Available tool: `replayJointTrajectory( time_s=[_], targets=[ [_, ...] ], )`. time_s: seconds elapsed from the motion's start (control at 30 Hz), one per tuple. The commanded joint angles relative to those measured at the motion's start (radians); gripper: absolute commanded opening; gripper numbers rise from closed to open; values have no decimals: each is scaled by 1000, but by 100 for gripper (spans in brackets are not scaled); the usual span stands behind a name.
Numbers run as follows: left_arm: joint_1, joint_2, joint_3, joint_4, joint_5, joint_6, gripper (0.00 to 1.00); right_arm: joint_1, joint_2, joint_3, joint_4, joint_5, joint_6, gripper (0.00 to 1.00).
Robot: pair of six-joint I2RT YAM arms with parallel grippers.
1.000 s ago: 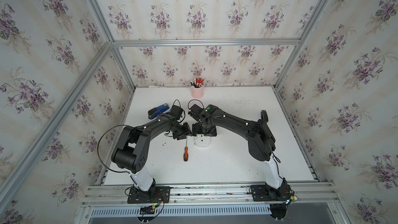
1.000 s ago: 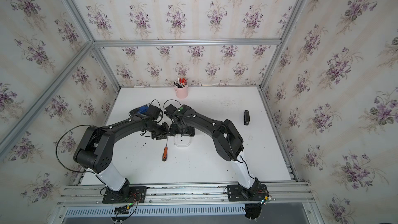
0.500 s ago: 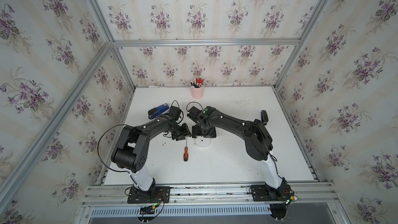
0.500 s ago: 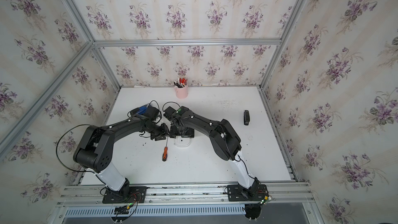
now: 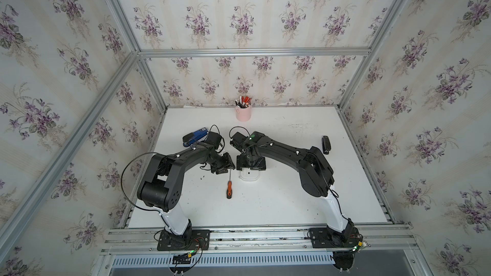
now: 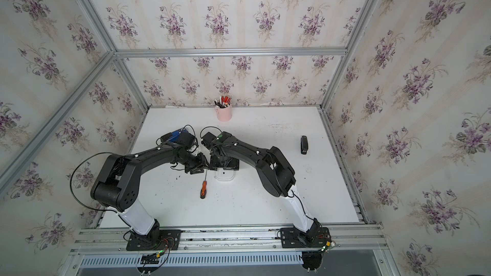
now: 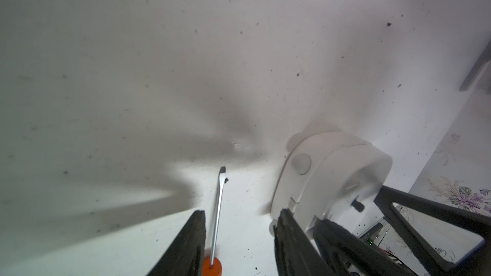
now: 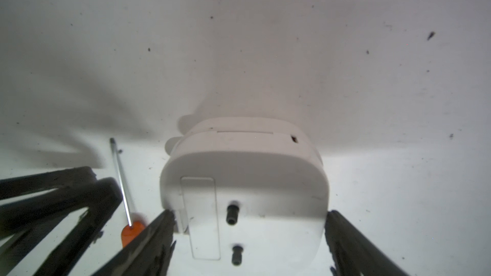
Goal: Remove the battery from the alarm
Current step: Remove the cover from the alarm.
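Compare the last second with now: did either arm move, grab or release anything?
The right arm swung its elbow slightly toward the table's middle, so in a top view it no longer overlaps the small black object. Nothing was taken hold of or let go. The right gripper stays clamped on the alarm. The left gripper stays open beside it, over the screwdriver.

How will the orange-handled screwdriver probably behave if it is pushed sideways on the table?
The screwdriver likely rolls, since its handle looks round and it lies flat on the smooth table. Its thin metal shaft looks rigid, so it should move as one stiff piece.
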State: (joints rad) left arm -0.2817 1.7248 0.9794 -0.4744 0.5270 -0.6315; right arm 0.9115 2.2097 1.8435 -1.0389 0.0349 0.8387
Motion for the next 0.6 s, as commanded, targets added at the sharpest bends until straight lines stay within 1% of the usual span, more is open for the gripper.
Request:
replayJointTrajectory(
  time_s=[0.0,0.1,0.37,0.57],
  targets=[
    [5,1,-2,7,8,22,48,0,5,-2,-7,18,11,90],
    [7,4,-2,5,7,25,48,0,9,-3,-6,19,8,86],
    [12,10,-1,5,11,28,48,0,13,-13,-1,15,-4,84],
    [12,17,4,9,18,26,48,-1,12,-23,19,0,-9,75]
  ],
)
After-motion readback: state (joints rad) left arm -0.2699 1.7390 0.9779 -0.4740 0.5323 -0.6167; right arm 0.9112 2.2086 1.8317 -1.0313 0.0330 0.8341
